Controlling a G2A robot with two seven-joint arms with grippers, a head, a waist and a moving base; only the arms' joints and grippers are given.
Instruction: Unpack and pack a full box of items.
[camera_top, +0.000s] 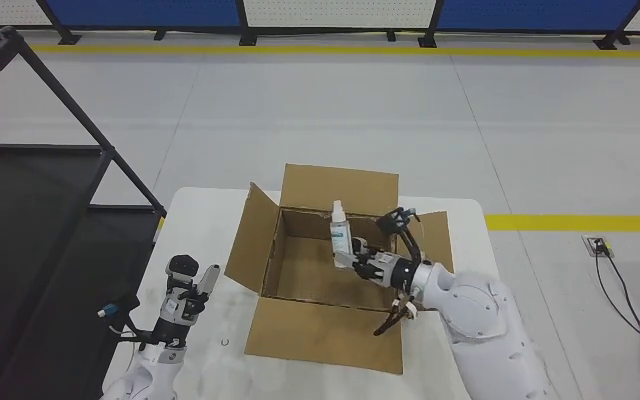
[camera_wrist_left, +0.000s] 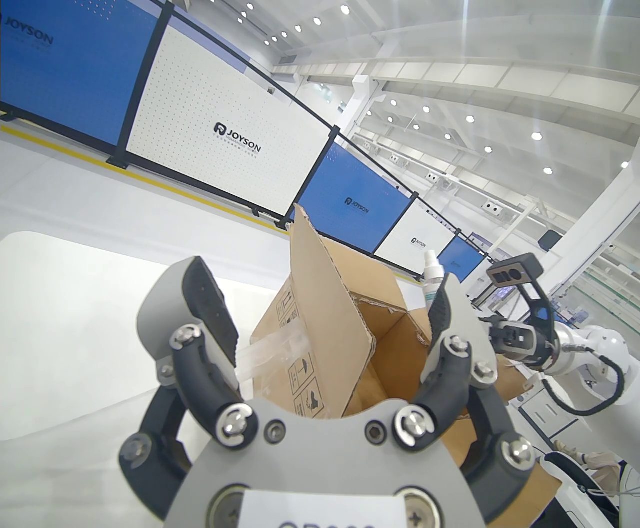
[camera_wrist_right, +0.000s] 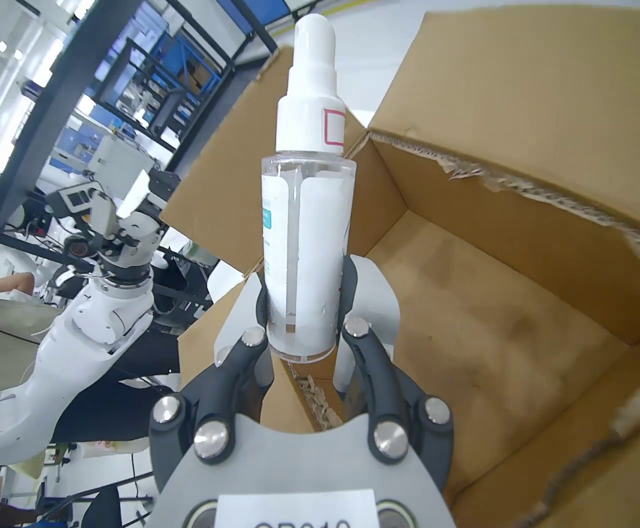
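Tabletop (camera_top: 200, 215) holds open box (camera_top: 320, 340), right jaws clamping bottle (camera_top: 340, 232).

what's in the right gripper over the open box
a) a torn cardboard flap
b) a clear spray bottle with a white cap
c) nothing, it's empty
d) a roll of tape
b: in the right wrist view, the right gripper is shut on the lower body of a clear spray bottle with a white cap, held upright above the open cardboard box.
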